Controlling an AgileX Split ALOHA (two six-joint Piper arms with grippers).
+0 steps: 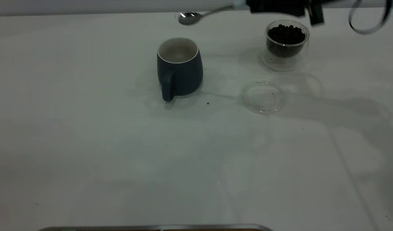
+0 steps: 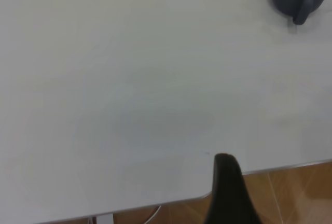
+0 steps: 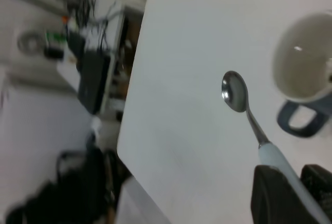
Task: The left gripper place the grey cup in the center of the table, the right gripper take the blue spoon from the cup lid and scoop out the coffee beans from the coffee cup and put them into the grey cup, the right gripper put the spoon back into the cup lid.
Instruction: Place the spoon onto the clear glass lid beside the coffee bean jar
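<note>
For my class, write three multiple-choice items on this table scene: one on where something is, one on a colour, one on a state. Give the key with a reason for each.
1. Where is the spoon?
A. on the lid
B. held in the air by the right tool
C. inside the mug

2. What colour is the mug outside?
A. dark blue-grey
B. red
C. clear

3. What is in the glass cup?
A. nothing
B. water
C. coffee beans

Key: 1 B, the right tool grips the handle and the bowl hangs above the table; the lid lies bare. 2 A, its wall is slate-coloured, white only inside. 3 C, dark beans fill it.
</note>
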